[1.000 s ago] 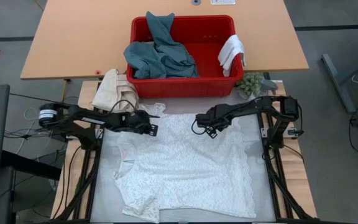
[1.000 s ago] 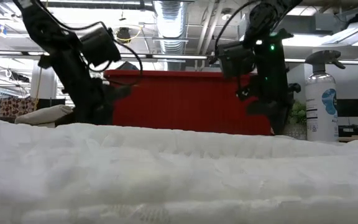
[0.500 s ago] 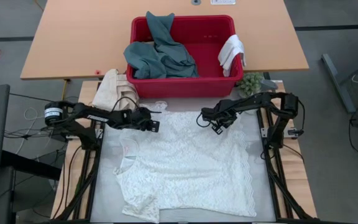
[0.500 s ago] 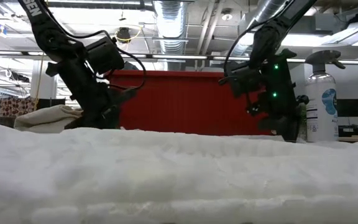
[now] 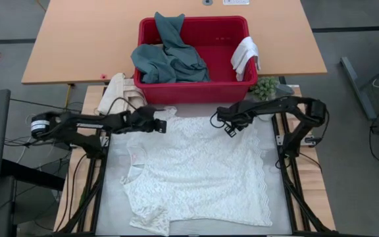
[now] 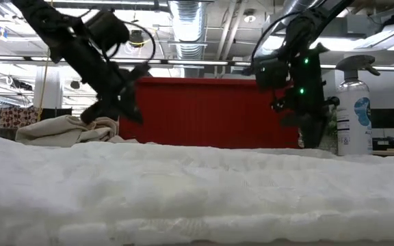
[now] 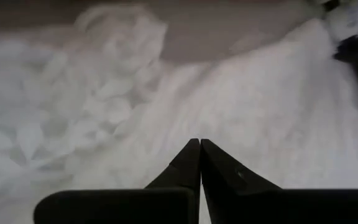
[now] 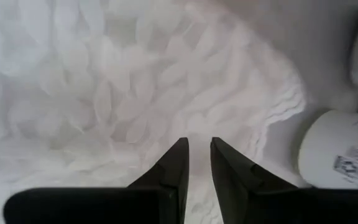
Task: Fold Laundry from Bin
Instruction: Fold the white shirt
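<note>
Left jaws (image 5: 160,124) closed, empty; right jaws (image 5: 229,127) slightly parted, empty. White lace garment (image 5: 196,174) spread flat on bench (image 5: 276,204), unfolded. Teal garment (image 5: 166,56) and white cloth (image 5: 245,54) remain in bin (image 5: 193,91).

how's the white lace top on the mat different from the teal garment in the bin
The white lace top lies spread nearly flat on the grey mat; the teal garment is bunched in a heap. The top sits on the work surface in front of the red bin, while the teal garment fills the bin's left half and drapes over its far rim. The top has an open lace texture; the teal cloth looks plain. Both are soft, unfolded laundry.
</note>
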